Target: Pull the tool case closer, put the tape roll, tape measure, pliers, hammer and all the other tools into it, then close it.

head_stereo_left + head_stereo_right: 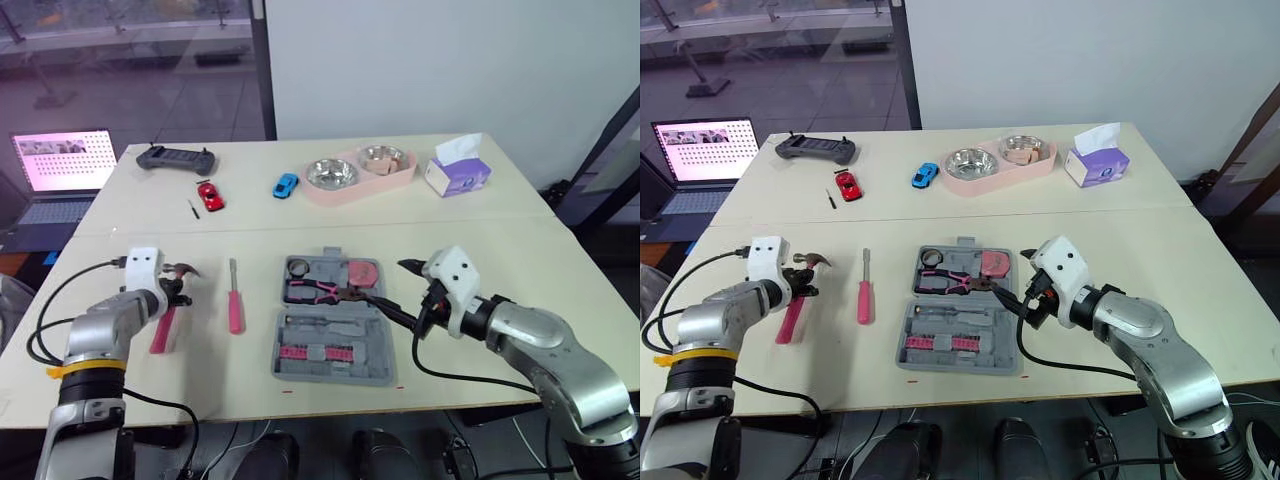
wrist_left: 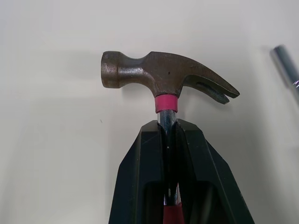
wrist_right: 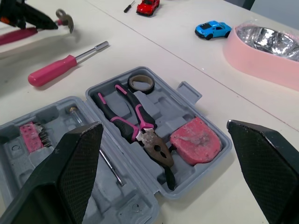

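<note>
Lying open near the front edge of the table (image 1: 480,240), the tool case (image 1: 335,376) sits in the middle of your view. Its far half holds the tape roll (image 1: 297,267), the pliers (image 1: 320,292) and the tape measure (image 1: 360,273); its near half holds a strip of pink bits (image 1: 315,352). Your right gripper (image 3: 163,126) hovers just beside the case's right edge, fingers spread wide and holding nothing. Left of the case you have a pink-handled screwdriver (image 1: 234,300) lying alone on the table. Further left, your left gripper (image 2: 167,128) is clenched on the hammer (image 2: 163,77), gripping the shaft just below the head. Whether the hammer touches the table you cannot tell. Beyond, you see two toy cars (image 1: 210,194), a pink bowl tray (image 1: 330,195) and a tissue box (image 1: 457,172).
</note>
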`<action>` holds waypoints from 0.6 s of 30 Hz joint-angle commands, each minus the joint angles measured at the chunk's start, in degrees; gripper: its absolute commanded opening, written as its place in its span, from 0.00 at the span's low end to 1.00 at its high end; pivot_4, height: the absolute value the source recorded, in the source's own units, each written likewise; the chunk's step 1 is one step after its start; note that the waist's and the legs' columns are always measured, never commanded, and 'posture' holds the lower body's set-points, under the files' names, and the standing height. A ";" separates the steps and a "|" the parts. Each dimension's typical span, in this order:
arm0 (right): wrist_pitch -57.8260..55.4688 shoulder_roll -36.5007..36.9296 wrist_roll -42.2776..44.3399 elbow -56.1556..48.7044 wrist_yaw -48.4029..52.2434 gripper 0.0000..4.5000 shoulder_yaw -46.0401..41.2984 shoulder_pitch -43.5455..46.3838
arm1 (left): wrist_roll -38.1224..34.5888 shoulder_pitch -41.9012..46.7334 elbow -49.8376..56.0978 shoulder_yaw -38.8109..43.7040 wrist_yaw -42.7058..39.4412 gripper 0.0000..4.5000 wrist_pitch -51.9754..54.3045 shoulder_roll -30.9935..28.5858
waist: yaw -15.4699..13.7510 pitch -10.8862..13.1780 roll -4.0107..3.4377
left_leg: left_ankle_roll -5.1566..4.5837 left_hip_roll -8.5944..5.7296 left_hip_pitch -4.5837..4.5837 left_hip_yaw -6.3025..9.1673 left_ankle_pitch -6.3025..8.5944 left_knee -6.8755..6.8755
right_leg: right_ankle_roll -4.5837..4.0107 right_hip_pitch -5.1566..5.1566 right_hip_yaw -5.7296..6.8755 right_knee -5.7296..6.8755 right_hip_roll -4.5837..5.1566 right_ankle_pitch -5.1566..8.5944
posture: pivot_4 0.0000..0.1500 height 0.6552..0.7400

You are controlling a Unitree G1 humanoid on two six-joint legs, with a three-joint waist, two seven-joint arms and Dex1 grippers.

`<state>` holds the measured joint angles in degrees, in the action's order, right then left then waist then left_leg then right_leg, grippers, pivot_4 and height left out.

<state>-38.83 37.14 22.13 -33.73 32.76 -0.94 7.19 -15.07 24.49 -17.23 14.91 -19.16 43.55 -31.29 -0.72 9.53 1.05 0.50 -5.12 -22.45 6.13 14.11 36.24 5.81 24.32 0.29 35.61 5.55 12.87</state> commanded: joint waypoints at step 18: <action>2.22 1.44 -0.53 0.28 -0.10 1.00 -5.17 -2.38 | -6.50 6.05 22.49 -18.05 -28.31 0.01 7.92 -11.38 | 0.04 0.05 0.07 | -0.02 -0.06 -0.04 -0.04 0.01 0.01 | -0.01 -0.05 -0.03 -0.07 -0.01 0.01 | 1.00 1.00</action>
<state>-38.28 37.42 21.48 -33.13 31.72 -3.59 4.47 -20.42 29.22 2.53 -1.47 -44.74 50.40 -42.07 -0.68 9.58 1.13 0.47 -5.18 -22.48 6.09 14.12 36.24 5.80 24.28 0.27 35.54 5.53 12.87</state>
